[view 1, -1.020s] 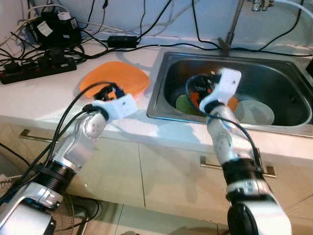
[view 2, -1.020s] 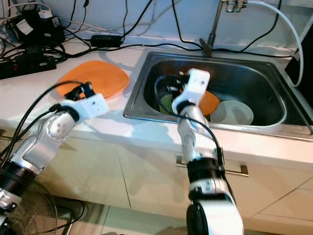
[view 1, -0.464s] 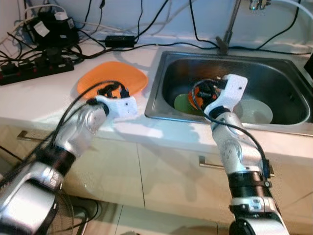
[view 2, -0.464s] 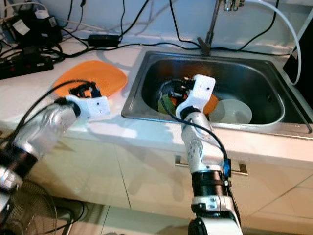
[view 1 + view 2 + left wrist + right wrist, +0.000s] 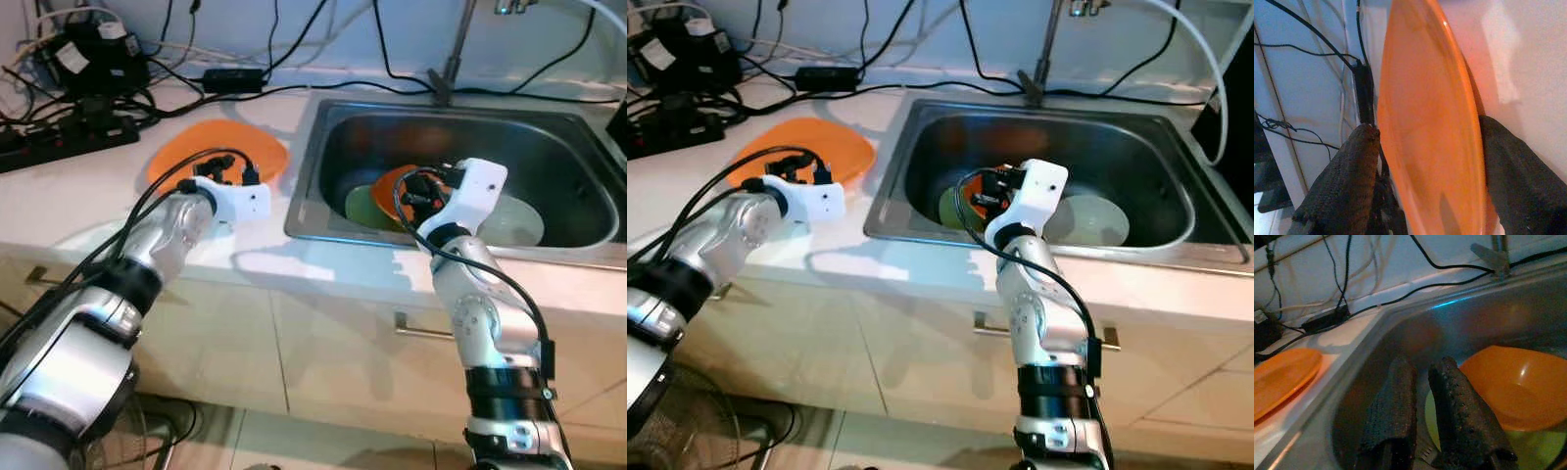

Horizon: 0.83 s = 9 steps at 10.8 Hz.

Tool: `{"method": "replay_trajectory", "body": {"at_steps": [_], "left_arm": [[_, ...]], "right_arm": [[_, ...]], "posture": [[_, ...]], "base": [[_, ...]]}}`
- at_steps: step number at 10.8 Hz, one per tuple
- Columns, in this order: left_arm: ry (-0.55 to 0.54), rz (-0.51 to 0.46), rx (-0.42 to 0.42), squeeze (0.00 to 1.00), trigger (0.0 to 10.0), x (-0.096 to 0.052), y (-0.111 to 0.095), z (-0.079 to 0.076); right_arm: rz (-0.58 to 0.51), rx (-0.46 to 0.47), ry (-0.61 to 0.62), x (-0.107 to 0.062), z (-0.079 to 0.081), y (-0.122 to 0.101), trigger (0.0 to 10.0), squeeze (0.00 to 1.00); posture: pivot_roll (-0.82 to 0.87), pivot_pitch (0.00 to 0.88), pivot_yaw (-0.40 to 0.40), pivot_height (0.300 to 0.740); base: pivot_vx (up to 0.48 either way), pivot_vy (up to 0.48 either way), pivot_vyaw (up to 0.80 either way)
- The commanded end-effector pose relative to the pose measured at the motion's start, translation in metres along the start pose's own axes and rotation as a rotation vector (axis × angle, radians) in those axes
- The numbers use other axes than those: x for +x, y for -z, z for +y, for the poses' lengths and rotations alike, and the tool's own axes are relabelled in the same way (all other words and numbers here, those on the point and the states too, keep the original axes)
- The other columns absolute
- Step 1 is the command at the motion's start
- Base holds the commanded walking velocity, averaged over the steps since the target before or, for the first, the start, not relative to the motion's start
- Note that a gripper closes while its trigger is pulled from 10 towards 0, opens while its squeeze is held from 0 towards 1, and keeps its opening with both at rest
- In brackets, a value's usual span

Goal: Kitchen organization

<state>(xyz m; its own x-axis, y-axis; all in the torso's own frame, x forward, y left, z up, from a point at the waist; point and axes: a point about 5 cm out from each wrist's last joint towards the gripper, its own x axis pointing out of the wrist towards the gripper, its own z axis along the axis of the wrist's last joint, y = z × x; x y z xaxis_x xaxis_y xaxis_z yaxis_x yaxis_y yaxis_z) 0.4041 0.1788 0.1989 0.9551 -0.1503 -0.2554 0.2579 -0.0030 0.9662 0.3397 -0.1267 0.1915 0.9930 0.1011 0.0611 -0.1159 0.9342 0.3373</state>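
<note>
Left wrist view: left hand (image 5: pixel 1425 196) spread wide, straddling orange plate (image 5: pixel 217 157) on table (image 5: pixel 59 206). Right hand (image 5: pixel 1422 416) nearly closed, empty, hovering over sink (image 5: pixel 549 127) bowl (image 5: pixel 1520 387). Step: gripping plate; next, closing and lifting.

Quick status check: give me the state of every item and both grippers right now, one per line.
Orange plate: flat on the counter, left of the sink.
Left gripper: open, fingers either side of the plate's rim.
Right gripper: fingers close together, holding nothing, over the sink.
Orange bowl: upright in the sink, resting on the green plate.
Green plate: in the sink.
White plate: in the sink.
</note>
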Motion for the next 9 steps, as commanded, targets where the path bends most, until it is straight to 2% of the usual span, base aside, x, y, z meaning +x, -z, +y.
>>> {"method": "replay_trajectory", "body": {"at_steps": [1, 2, 9], "left_arm": [[0.046, 0.008, 0.025, 0.0, 3.4, 0.0018, 0.0, -0.0098], [0.055, 0.007, 0.028, 0.0, 0.0, 0.0028, -0.0012, -0.0111], [0.064, -0.006, 0.038, 0.0, 0.0, 0.0067, -0.0041, -0.0124]], "right_arm": [[0.006, 0.004, -0.01, -0.002, 0.0036, -0.0014, 10.0, 0.0], [0.01, 0.002, -0.005, -0.0033, 0.0027, -0.0017, 10.0, 0.0], [0.033, -0.001, 0.016, -0.0047, -0.0012, -0.0021, 10.0, 0.0]], "posture": [[0.07, 0.15, 0.034, 0.74], [0.07, 0.155, 0.034, 0.74], [0.07, 0.163, 0.034, 0.74]], "base": [[0.0, 0.0, 0.0], [0.0, 0.0, 0.0], [0.0, 0.0, 0.0]]}}
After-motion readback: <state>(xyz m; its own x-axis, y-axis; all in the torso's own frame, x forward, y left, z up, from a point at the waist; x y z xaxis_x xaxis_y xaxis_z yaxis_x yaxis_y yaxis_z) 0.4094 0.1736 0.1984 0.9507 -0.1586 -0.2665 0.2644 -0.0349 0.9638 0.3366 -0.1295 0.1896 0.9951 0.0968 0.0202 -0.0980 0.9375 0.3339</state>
